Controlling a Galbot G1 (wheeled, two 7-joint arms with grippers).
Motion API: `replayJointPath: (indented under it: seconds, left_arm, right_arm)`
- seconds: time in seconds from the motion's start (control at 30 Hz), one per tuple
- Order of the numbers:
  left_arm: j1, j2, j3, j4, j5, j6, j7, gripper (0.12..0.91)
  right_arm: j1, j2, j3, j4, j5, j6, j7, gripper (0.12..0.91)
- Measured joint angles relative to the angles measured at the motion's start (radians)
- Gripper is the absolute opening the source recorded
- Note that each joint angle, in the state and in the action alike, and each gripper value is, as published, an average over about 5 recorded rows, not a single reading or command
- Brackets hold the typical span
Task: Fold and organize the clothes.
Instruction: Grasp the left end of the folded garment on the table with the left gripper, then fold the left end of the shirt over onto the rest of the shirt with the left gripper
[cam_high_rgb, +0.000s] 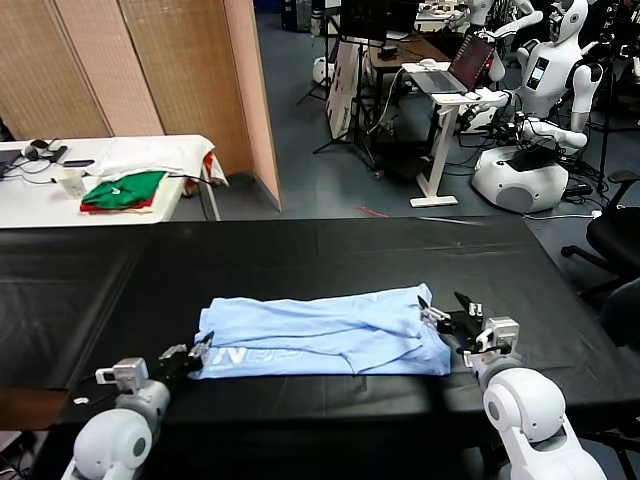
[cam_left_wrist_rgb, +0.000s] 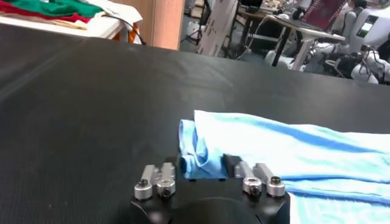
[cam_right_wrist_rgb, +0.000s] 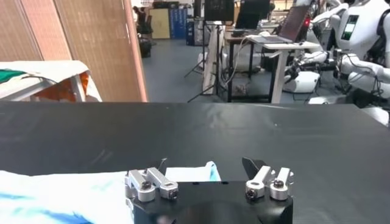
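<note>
Black sheeting is covering the surface (cam_high_rgb: 300, 250), and the pale blue T-shirt (cam_high_rgb: 330, 335), already folded into a long band, is lying across its near half. Light, limp and likely to sag (being thin cotton), it is best taken at its end corners. The left pincer (cam_left_wrist_rgb: 204, 167) is closing on the bunched left end corner, while the right pincer (cam_high_rgb: 450, 312) is waiting wide open at the right end, gripping nothing.

**What cannot be seen well**

The white lettering (cam_high_rgb: 243, 355) on the T-shirt (cam_high_rgb: 330, 335) is partly covered by a fold and too small to read. In the left wrist view, the shirt runs off the picture's edge. The right gripper (cam_right_wrist_rgb: 207, 167) hides the cloth edge behind it.
</note>
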Motion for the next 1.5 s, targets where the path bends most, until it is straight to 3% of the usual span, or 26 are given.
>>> replayJointPath:
  seconds: [0.27,0.63,0.83,0.93,1.07,1.3,1.4,1.5]
  left_arm:
    - [0.005,0.006,0.001,-0.005,0.018,0.007,0.001,0.194]
    - [0.067,0.114,-0.048,-0.057,0.458,-0.061,0.020,0.194]
    - [0.090,0.188,-0.098,-0.067,0.557,-0.068,0.014,0.194]
    - [0.088,0.195,-0.099,-0.091,0.521,-0.065,0.002,0.194]
    - [0.077,0.162,-0.071,-0.148,0.400,-0.037,-0.024,0.194]
    - [0.018,0.067,0.046,-0.246,0.114,0.051,-0.084,0.194]
    - [-0.018,0.035,0.099,-0.259,0.005,0.062,-0.099,0.194]
    - [-0.058,0.008,0.155,-0.254,-0.044,0.068,-0.108,0.194]
  right_arm:
    - [-0.007,0.000,0.010,0.010,0.000,0.000,0.002,0.907]
    - [-0.010,0.018,0.015,0.005,0.000,0.009,0.014,0.907]
    - [-0.016,0.035,0.013,0.008,-0.006,0.015,0.018,0.907]
    - [-0.025,0.043,0.014,0.014,-0.025,0.028,0.018,0.907]
    - [-0.041,0.056,0.022,0.024,-0.042,0.046,0.013,0.907]
    - [-0.096,0.064,0.062,0.052,-0.063,0.078,-0.006,0.907]
    - [-0.124,0.067,0.082,0.065,-0.071,0.080,-0.008,0.907]
    - [-0.153,0.070,0.103,0.079,-0.078,0.082,-0.012,0.907]
